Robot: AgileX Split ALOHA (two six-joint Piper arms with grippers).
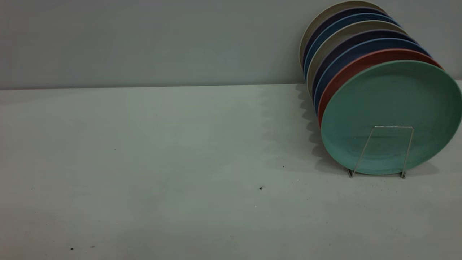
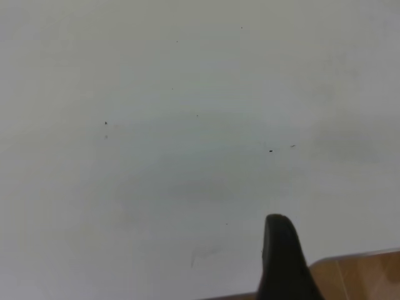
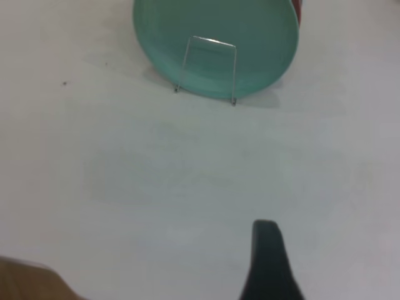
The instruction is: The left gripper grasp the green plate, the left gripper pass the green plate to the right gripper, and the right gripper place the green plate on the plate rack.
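Note:
The green plate stands upright at the front of the row in the plate rack, at the right of the table. The rack's front wire loop crosses the plate's lower face. The right wrist view shows the plate and the loop some way off across bare table. Only a black tip of my right gripper shows there, holding nothing. Only a black tip of my left gripper shows in the left wrist view, over bare table near its edge. Neither gripper shows in the exterior view.
Behind the green plate stand a salmon-pink plate, several blue plates and beige ones, all leaning in the rack. The white table stretches left of the rack. A wooden edge shows in the left wrist view.

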